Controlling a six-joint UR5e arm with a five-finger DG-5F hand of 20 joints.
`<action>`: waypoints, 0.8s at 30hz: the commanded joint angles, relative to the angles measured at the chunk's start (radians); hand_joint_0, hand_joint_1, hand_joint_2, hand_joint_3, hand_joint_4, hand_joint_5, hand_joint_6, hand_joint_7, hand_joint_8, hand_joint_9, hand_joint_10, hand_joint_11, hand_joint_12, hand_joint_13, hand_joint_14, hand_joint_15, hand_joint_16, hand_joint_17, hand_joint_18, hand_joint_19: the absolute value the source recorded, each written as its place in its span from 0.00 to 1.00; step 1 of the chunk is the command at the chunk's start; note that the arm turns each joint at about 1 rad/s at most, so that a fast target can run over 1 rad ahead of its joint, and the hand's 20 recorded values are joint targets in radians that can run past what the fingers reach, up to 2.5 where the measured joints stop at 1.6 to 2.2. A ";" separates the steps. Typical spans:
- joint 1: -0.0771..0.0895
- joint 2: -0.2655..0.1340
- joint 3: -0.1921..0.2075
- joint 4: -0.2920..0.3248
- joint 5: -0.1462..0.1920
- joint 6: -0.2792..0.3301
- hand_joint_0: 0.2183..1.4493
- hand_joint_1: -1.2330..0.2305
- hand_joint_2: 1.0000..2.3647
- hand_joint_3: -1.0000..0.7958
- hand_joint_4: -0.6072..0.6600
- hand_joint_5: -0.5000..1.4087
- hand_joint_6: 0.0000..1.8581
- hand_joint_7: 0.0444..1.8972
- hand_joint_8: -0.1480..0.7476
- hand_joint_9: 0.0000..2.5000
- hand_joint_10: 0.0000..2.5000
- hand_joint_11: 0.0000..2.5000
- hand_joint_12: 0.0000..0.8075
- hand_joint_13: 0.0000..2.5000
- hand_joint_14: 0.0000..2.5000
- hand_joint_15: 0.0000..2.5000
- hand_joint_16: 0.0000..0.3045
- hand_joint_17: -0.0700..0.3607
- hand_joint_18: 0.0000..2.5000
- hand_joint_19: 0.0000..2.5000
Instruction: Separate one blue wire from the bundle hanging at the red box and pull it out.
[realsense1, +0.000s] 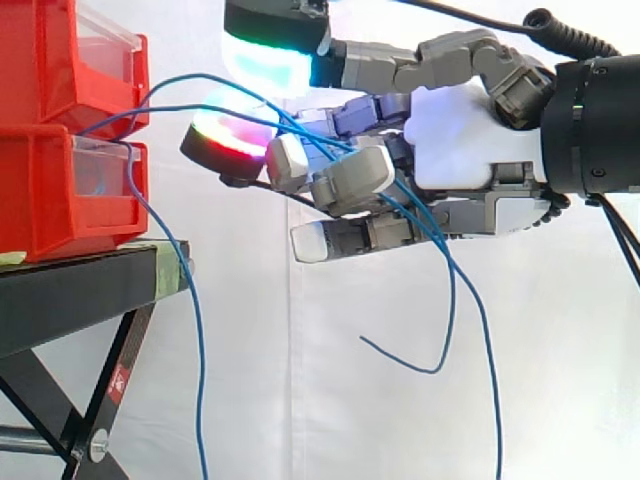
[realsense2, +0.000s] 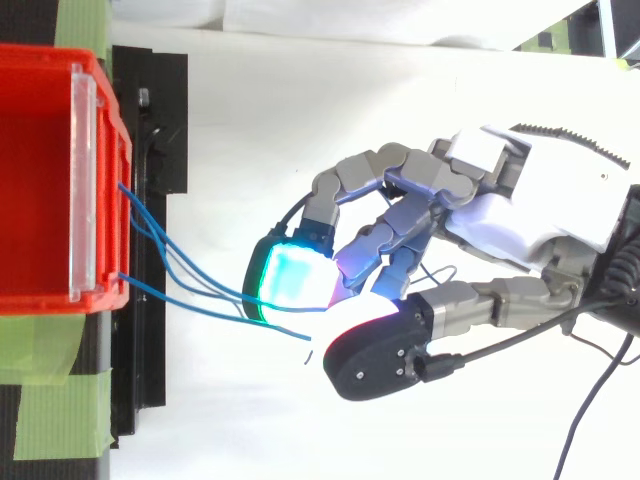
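Note:
Two red bins (realsense1: 45, 190) stand stacked on a black stand (realsense1: 70, 300) at the left. Several thin blue wires (realsense1: 200, 76) arc from the bins' fronts across the gap into my hand (realsense1: 470, 140). The hand comes in from the right, level with the bins. Its fingers are curled round at least two of the wires. Past the fingers the wires' loose ends (realsense1: 490, 380) hang down below the palm. Another blue wire (realsense1: 201, 400) droops from the lower bin beside the stand, apart from the hand. From above, the wires (realsense2: 195, 290) fan from the bin's (realsense2: 40, 180) front edge to the hand (realsense2: 540, 210).
Green tape (realsense2: 50, 400) marks the stand's top near the bin. The black stand's edge (realsense2: 150, 200) lies between bin and hand. A white curtain hangs behind, with open space below and to the right of the bins.

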 joint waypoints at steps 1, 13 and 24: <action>0.001 -0.001 0.000 0.000 0.000 0.000 0.27 0.35 0.00 0.32 0.62 0.16 0.49 0.45 0.56 0.45 0.01 0.50 0.46 0.62 0.00 0.60 0.19 0.46 0.39 0.26; 0.008 -0.001 0.000 0.000 0.004 0.002 0.31 0.35 0.01 0.36 0.59 0.17 0.49 0.48 0.55 0.48 0.01 0.51 0.46 0.62 0.00 0.60 0.18 0.45 0.39 0.26; 0.008 0.000 0.000 0.000 0.004 0.002 0.32 0.35 0.01 0.38 0.58 0.17 0.49 0.48 0.56 0.48 0.01 0.51 0.46 0.62 0.00 0.60 0.18 0.45 0.40 0.26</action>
